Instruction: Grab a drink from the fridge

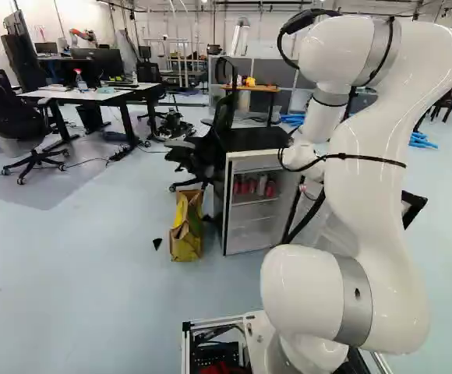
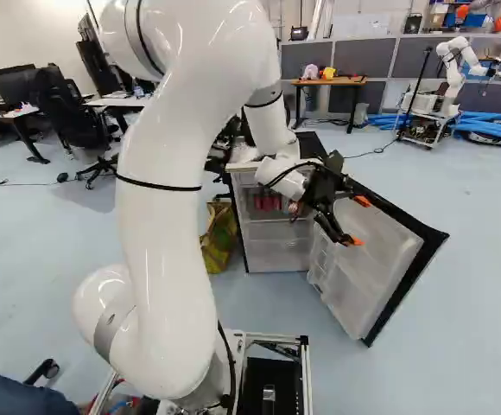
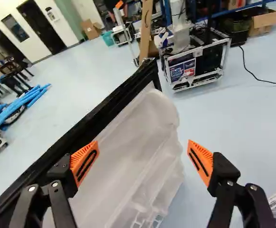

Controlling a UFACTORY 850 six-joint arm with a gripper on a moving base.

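The white arm (image 2: pixel 168 199) looms closest in both base views, and at its far end the black gripper (image 2: pixel 359 221) stands wide, its two orange pads (image 3: pixel 84 164) well apart with nothing grasped. In the wrist view, part of the open door (image 3: pixel 128 166) shows between and beyond them: a milky, moulded inner face with shelf pockets, edged by a thick black border. I cannot tell whether either finger touches it. The fridge (image 1: pixel 253 140) is a pale cabinet with a black top. The drinks are inside it: a row of small cans (image 1: pixel 244 187), mostly red, with one silvery can (image 1: pixel 262 185) among them. They stand upright on a shelf in the upper part, above cloudy, see-through fronts. Their markings are too small to make out. Beside the fridge, at its left in the left base view, a yellow bag (image 1: pixel 187 230) sits on the floor, near a black office chair (image 1: pixel 210 144).
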